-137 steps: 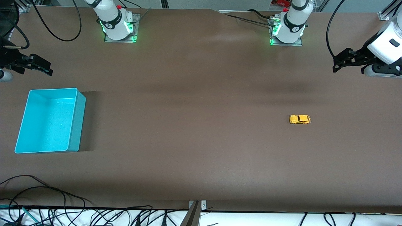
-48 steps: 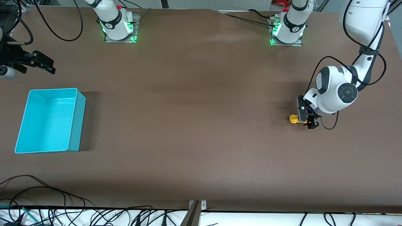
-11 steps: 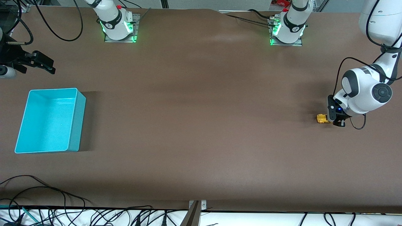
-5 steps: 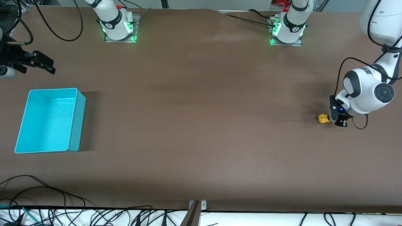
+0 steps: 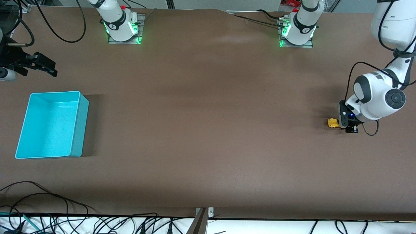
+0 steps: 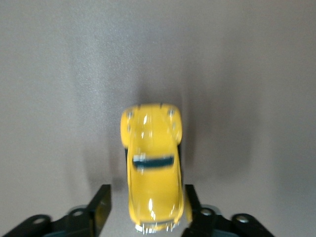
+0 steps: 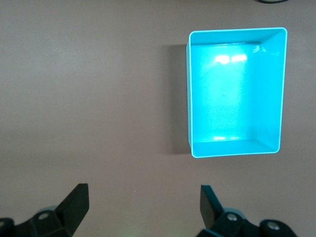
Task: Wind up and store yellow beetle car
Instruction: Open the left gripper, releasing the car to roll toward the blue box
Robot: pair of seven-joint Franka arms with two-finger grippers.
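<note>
Since thirteen seconds ago the car (image 5: 332, 123) has moved along the table (image 5: 208, 136) from nearer the middle to the left arm's end, staying at mid-height in the front view. Over the last half second it has crept slightly back toward the right arm's end. The left gripper (image 5: 347, 125) is low over the car's tail, where it was a second ago. The bin (image 5: 80, 130) has not shifted and stands at mid-height at the right arm's end, well apart from the car. The right gripper (image 5: 45, 68) waits over the table in the upper part of that view, unchanged.

The front view hides the left gripper's jaws under the white wrist. The left wrist view shows them: the left gripper (image 6: 148, 193) is spread, a finger (image 6: 101, 207) on each side of the car (image 6: 153, 168), with bare table visible between this finger and the body. The car's nose points up the frame, wheels down.

The right wrist view shows the right gripper (image 7: 143, 198) spread wide with nothing between its fingers, and the bin (image 7: 234, 148) with nothing in it.
</note>
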